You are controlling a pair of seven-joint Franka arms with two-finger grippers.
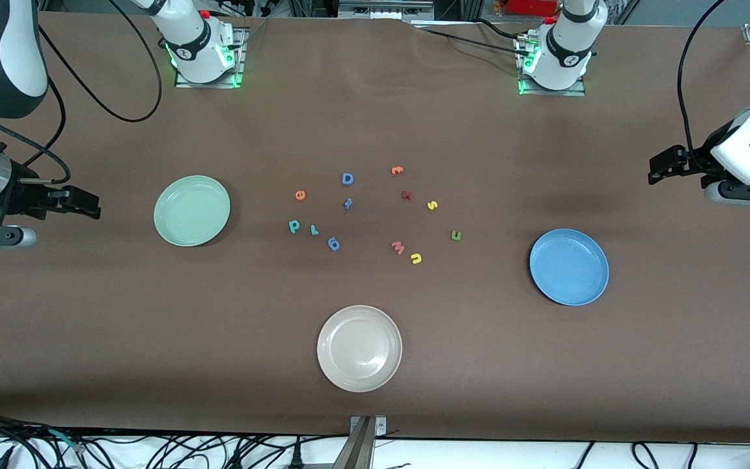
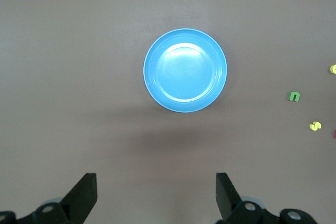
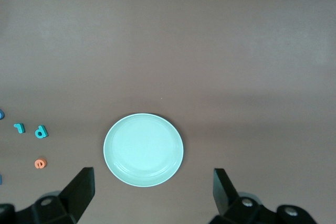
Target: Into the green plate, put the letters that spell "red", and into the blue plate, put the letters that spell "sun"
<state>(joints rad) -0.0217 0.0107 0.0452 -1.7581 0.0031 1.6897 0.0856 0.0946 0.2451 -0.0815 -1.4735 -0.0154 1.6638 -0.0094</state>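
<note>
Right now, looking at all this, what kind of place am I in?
Most likely a robotics lab. Two robot arms are bolted to a brown table, cables trail along its edges, and the test props laid out are foam letters between a green plate, a blue plate and a beige plate.

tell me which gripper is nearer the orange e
Right. The right gripper hangs open past the green plate, which lies between it and the orange e; the left gripper waits open at the table's other end.

The green plate [image 1: 191, 210] and blue plate [image 1: 569, 266] both sit empty at either end of the bench [image 1: 375, 404]. Between them lie orange e [image 1: 300, 195], teal d [image 1: 294, 226], teal r [image 1: 313, 229] (thin), yellow s [image 1: 432, 205], green n [image 1: 456, 236], yellow u [image 1: 416, 259].
</note>
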